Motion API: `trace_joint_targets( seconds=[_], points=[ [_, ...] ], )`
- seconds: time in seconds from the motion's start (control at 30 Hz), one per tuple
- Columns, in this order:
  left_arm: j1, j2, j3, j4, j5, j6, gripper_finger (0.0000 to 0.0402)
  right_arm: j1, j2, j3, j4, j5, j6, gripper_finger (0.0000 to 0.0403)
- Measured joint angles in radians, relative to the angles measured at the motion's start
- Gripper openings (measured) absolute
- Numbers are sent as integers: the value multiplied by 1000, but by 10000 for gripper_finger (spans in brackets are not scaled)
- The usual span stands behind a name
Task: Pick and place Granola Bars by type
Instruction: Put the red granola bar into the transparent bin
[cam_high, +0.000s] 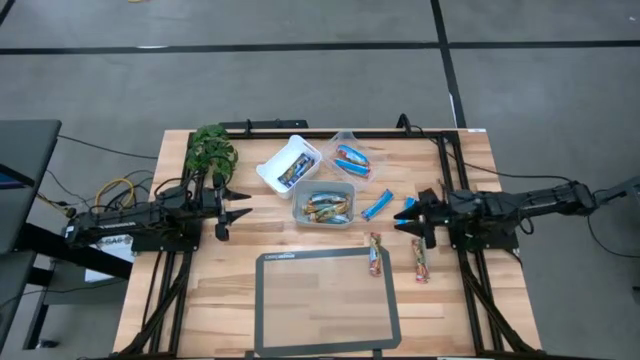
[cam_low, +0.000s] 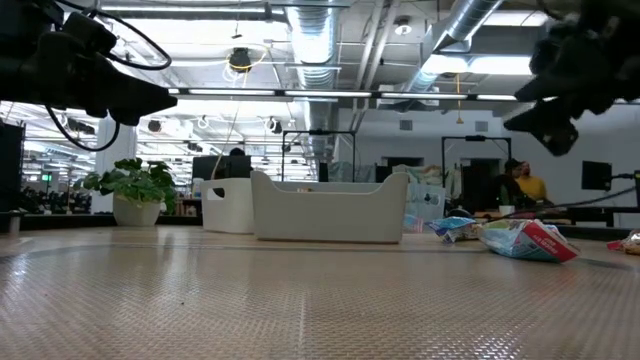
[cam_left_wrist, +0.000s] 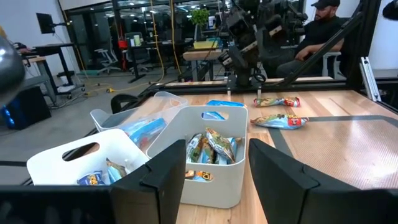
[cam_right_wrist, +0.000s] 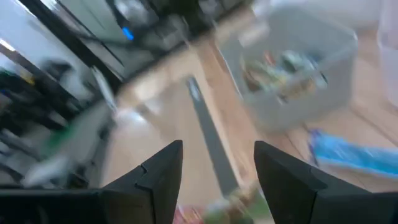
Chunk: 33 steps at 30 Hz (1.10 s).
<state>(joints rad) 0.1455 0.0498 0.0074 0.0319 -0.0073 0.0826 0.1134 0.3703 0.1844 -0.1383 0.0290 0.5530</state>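
Granola Bars (cam_high: 374, 255) lie loose on the table (cam_high: 210, 280) beside the mat (cam_high: 325, 300) and fill three tubs (cam_high: 324, 203), while my left end effector (cam_high: 232, 212) and right end effector (cam_high: 408, 221) hover spread and empty either side.

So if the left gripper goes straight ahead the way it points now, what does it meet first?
Most likely the right gripper: it hovers straight ahead of the open left gripper, beyond the middle tub. In the high view the fingers seem to hang above the table, so height is unclear.
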Motion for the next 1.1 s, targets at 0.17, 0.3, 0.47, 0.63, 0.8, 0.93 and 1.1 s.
trace_joint_targets(
  seconds=[0.17,0.3,0.47,0.63,0.8,0.93,1.1],
  points=[
    [0,0,0,0,0,0,169,2,240,184,-169,-1,-26,191],
    [0,0,0,0,0,1,169,-3,478,286,-201,-8,156,191],
    [0,0,0,0,0,1,169,-35,715,381,-208,-148,394,191],
    [0,0,0,0,0,0,169,-26,881,452,-222,-286,493,191],
    [0,0,0,0,0,0,169,-13,978,554,-371,-294,563,191],
    [0,0,0,0,0,0,169,-6,1041,634,-473,-282,574,186],
    [0,0,0,0,0,0,169,14,1115,680,-496,-250,584,167]
  ],
)
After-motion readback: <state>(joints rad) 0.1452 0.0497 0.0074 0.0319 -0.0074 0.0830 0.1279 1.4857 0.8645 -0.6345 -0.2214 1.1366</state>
